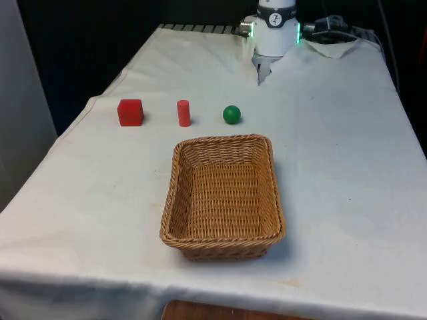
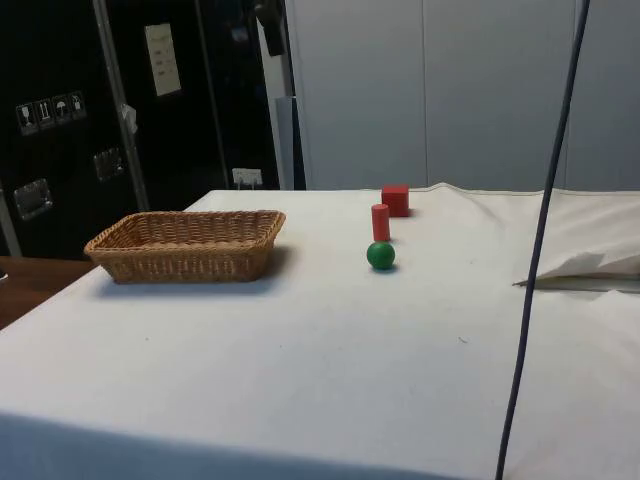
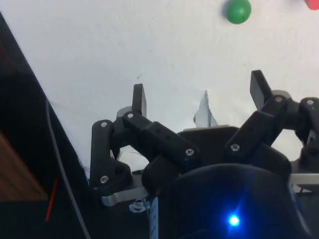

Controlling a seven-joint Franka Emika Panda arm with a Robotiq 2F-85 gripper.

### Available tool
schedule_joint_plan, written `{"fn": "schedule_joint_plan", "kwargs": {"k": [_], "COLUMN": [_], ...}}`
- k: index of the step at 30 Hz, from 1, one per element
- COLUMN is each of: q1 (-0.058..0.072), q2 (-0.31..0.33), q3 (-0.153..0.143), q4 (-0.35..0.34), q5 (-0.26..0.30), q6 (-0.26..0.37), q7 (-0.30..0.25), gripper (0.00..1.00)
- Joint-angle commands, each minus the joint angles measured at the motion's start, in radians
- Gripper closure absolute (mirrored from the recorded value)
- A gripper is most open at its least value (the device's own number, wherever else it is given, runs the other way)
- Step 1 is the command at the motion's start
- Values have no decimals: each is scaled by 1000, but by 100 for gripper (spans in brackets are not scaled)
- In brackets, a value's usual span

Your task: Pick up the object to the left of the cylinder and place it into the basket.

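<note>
Even, bright overhead light on the white tabletop (image 1: 347,173); dark backdrop in the front view. Soft short shadows beside the basket (image 1: 222,197) and ball (image 1: 231,114). Wrist view: fingers (image 3: 139,99) dark, slightly blurred, cloth nearly blown out.

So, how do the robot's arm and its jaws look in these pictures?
The arm is white with a black band and green lights at its sides. The gripper is black: two flat, narrow fingers on jointed links with silver screws. The jaws stand wide apart.
</note>
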Motion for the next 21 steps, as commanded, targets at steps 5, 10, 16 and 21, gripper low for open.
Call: {"fn": "schedule_joint_plan", "kwargs": {"k": [5,10,16,21], "q1": [9,9,6,5], "q2": [-28,-47,-81,-104], "q3": [17,32,57,66], "q4": [-41,-71,-125,-162], "q5": [-41,-65,-105,-125], "q6": [21,33,58,79], "q7": [34,55,88,103], "gripper": [0,0,0,0]}}
